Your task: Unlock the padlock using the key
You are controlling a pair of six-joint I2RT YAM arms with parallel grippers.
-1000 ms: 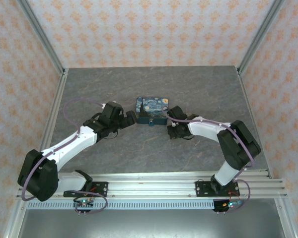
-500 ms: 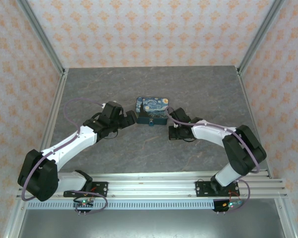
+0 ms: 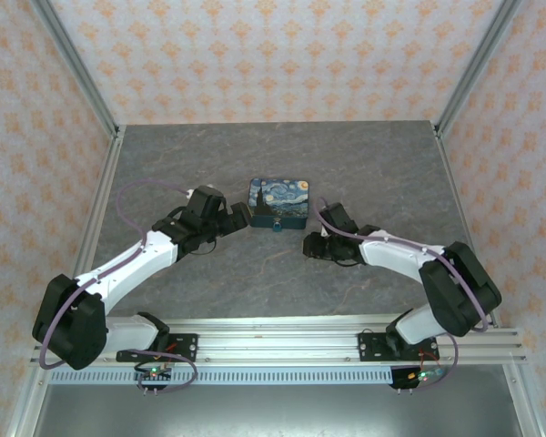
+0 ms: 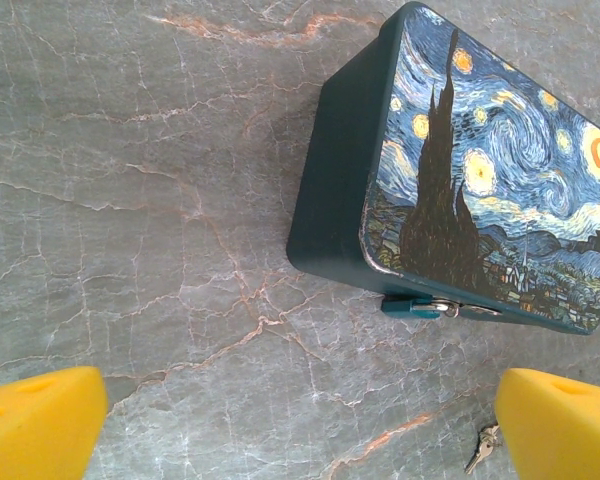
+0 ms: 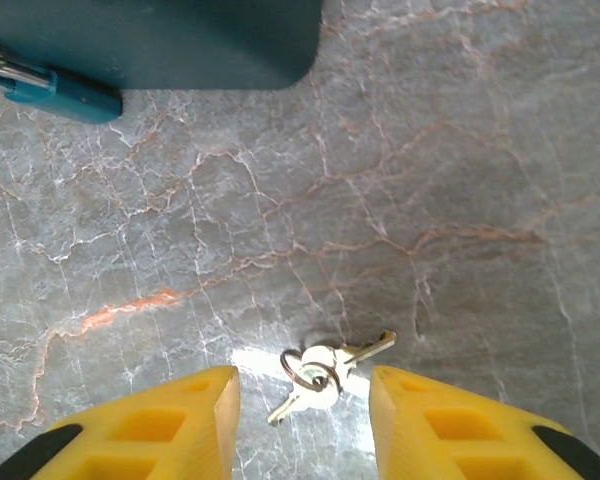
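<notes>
The tiny teal padlock [image 3: 278, 226] hangs on the front clasp of the Starry Night box [image 3: 278, 202]. It also appears in the left wrist view as the padlock [image 4: 412, 306] and in the right wrist view as the padlock [image 5: 65, 97]. The key [image 5: 330, 372], one of two small pale keys on a ring, lies flat on the table. My right gripper [image 5: 303, 420] is open, with its yellow fingers either side of the key and not touching it. The key [image 4: 483, 447] also lies near my left gripper's right finger. My left gripper [image 4: 300, 425] stands wide open left of the box, holding nothing.
The table [image 3: 209, 164] is grey marbled stone, walled by patterned panels with metal posts at the corners. An aluminium rail [image 3: 282, 346] carrying the arm bases runs along the near edge. The box [image 4: 480, 170] sits mid-table between both arms.
My right gripper has tilted and risen slightly, and its jaws have opened. The left arm has not moved.
</notes>
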